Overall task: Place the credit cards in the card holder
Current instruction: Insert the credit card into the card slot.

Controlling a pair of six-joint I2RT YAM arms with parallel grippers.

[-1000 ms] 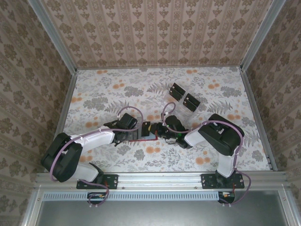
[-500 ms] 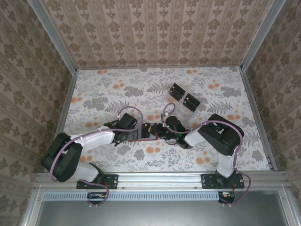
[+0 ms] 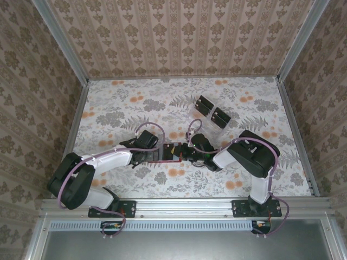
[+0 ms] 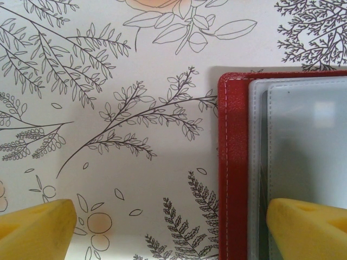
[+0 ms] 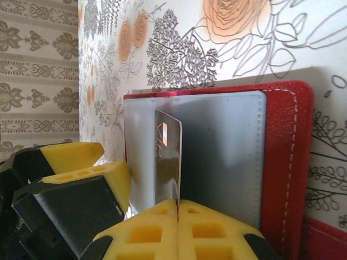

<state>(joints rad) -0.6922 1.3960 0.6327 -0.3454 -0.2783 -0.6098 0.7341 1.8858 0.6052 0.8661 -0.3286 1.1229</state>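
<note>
Between the right pincer's (image 5: 178,208) clamped tips stands a credit card (image 5: 168,157), edge-on against the open card holder (image 5: 282,151) just ahead; it should slide flat under the clear sleeve (image 5: 217,146). Beside it the left pincer (image 4: 171,230), spread apart, straddles the holder's edge, crowding the entry. Farther off, a clear tray (image 3: 195,114) holds more cards (image 3: 219,115).

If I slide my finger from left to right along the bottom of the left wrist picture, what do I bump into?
Yellow claw finger → flowery tablecloth → red card holder → second yellow claw finger.
</note>
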